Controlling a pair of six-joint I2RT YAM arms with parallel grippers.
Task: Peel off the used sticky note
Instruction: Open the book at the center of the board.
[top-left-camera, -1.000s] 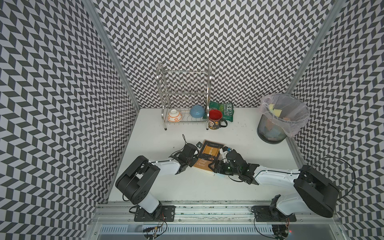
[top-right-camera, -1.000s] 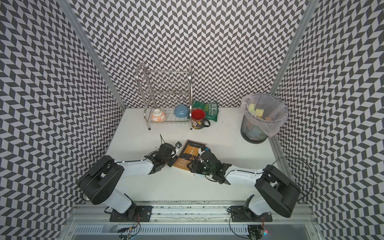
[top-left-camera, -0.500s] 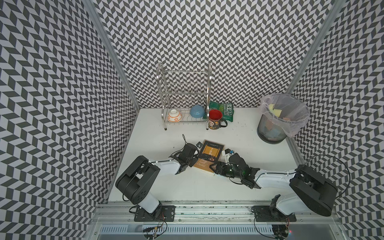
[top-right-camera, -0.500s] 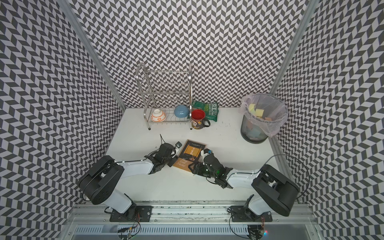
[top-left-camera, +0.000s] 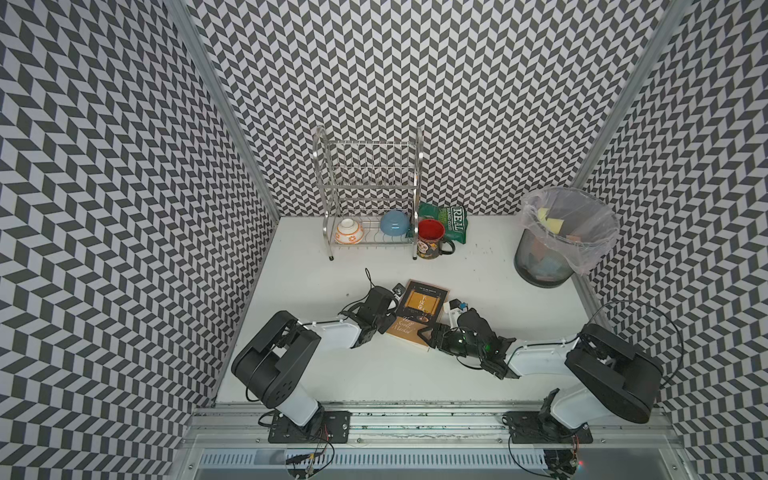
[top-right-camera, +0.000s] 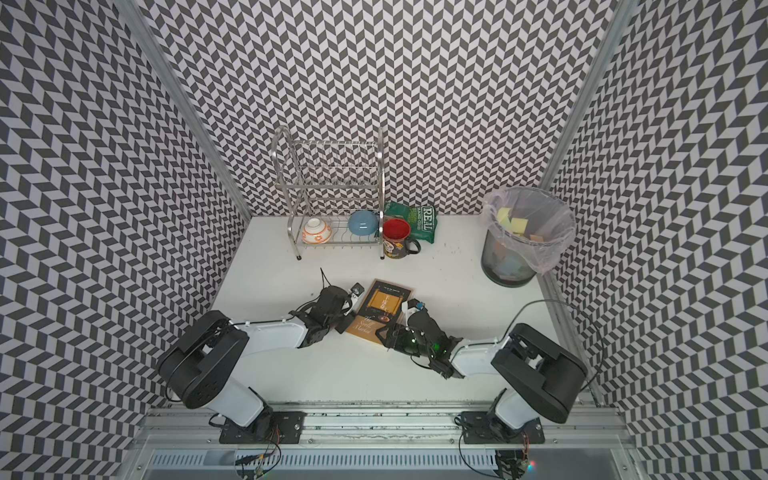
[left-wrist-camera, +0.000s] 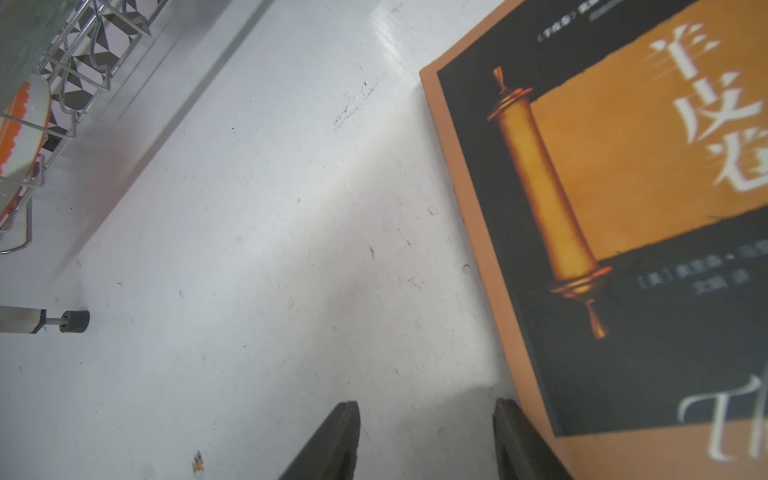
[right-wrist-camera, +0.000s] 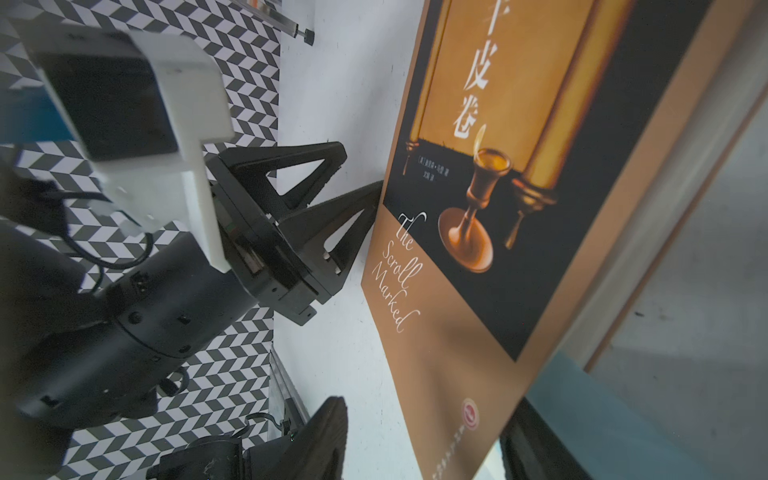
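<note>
While open, the left pincer (left-wrist-camera: 424, 415) touches the book (left-wrist-camera: 623, 208).

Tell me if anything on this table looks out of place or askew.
The book lies skewed on the table, between the left gripper and right gripper. A green snack bag sits behind the mug beside the dish rack, odd among crockery. Nothing looks spilled or broken.
</note>
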